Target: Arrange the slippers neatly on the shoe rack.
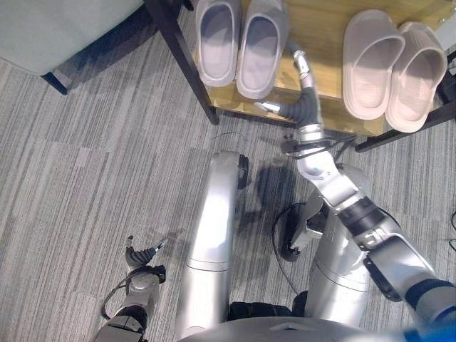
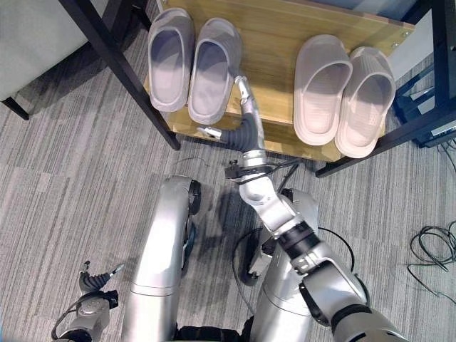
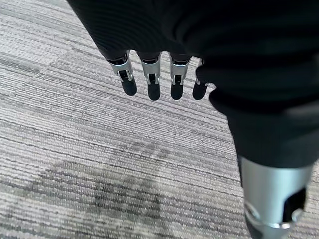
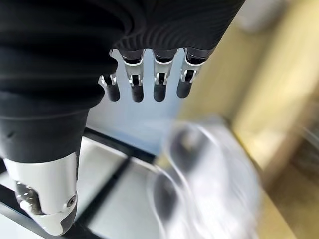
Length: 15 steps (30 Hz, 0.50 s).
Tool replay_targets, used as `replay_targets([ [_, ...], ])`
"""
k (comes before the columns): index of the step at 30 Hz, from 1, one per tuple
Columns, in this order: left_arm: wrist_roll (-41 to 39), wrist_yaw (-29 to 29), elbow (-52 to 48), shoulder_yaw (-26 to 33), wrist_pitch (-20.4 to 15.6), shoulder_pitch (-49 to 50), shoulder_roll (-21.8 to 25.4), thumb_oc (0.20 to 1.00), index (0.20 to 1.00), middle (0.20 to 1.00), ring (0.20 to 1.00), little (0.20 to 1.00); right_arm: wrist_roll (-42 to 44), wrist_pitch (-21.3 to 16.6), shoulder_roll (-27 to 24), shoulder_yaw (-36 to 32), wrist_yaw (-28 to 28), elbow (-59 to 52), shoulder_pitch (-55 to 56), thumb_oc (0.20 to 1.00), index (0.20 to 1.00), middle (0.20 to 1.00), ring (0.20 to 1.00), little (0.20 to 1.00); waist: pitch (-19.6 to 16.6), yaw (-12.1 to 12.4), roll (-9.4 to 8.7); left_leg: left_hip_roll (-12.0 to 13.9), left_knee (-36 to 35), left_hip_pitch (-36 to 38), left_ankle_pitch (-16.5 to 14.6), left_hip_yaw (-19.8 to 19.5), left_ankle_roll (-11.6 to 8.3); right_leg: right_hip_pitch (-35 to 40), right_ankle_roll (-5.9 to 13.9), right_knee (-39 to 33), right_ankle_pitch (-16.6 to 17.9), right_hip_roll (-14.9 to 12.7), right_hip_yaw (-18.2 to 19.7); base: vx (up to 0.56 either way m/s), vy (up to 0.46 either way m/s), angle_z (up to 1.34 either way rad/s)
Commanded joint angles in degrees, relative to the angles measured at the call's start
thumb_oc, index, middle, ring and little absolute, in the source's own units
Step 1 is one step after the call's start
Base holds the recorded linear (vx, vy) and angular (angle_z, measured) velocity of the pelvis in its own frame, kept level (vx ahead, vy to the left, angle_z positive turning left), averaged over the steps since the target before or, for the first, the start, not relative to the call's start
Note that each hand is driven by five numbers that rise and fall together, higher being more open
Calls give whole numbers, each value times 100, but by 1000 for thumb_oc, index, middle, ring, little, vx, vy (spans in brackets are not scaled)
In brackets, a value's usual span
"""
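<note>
Left hand [image 1: 141,258] open above carpet [image 1: 85,157], right hand [image 1: 303,92] open beside four slippers [image 1: 262,46] on shoe rack [image 1: 324,85]

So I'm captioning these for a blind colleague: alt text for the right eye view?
The robot's right hand reaches over a wooden shoe rack beside a grey pair of slippers; a beige pair sits to the right. The left hand hangs low over grey carpet.

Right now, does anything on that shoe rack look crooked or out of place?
Nothing stands out. Two pairs of slippers sit side by side on the wooden shoe rack: the grey pair and the beige pair, each with its two slippers close together. The right hand reaches beside the grey pair; the left hand hangs over the carpet.
</note>
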Motion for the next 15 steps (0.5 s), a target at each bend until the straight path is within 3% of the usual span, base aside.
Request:
replay_targets([
  [1,187,186,155,100,-46,228,-41,1000,1000,1000,1000,1000,-1093,-80,-241,-299,-265,-1004,405,1000,1000,1000,1000,1000,-215,246,-290,-210,-363,-191,256,-642,123,332,-155,390,671,97,1098,8,-3,-5],
  [2,243,205,138,126,-44,218,-66,1000,1000,1000,1000,1000,-1311,-54,-405,-396,-318,-1190,562,1000,1000,1000,1000,1000,-215,221,-311,-209,-368,-191,259,-657,121,328,-163,387,660,91,1086,11,-3,-8],
  [4,477,323,-21,240,-61,222,-145,1000,1000,1000,1000,1000,-2128,15,-1211,-1046,-445,-2074,1596,1000,1000,1000,1000,1000,-215,94,-442,-165,-442,-191,269,-680,117,332,-141,301,659,4,1034,-4,19,-8],
  [7,564,451,-330,428,-94,179,-77,1000,1000,1000,1000,1000,-2588,93,-1818,-1681,-536,-2448,2410,1000,1000,1000,1000,1000,-215,8,-493,-151,-534,-191,319,-756,95,359,-109,146,697,-21,1004,-18,27,-6],
  [12,557,579,-668,587,-126,-12,61,1000,1000,1000,1000,1000,-2338,18,-1966,-2373,-468,-2519,3329,1000,1000,1000,1000,1000,-215,-119,-467,-68,-1211,-191,590,-795,119,517,-93,-679,851,-102,838,-106,35,-12],
  [13,575,621,-1049,662,-201,-337,224,1000,1000,1000,1000,1000,-2141,41,-1947,-2582,-430,-2150,3583,1000,1000,1000,1000,1000,-222,-201,-432,50,-2193,-191,1004,-723,177,651,-52,-1652,1028,-190,642,-281,67,-18],
  [15,581,652,-1344,676,-204,-406,302,1000,1000,1000,1000,1000,-1889,47,-1705,-2604,-321,-1840,3840,1000,1000,1000,1000,1000,-420,-288,-395,41,-2685,-191,1293,-741,183,667,-22,-2143,1180,-210,480,-218,58,6],
])
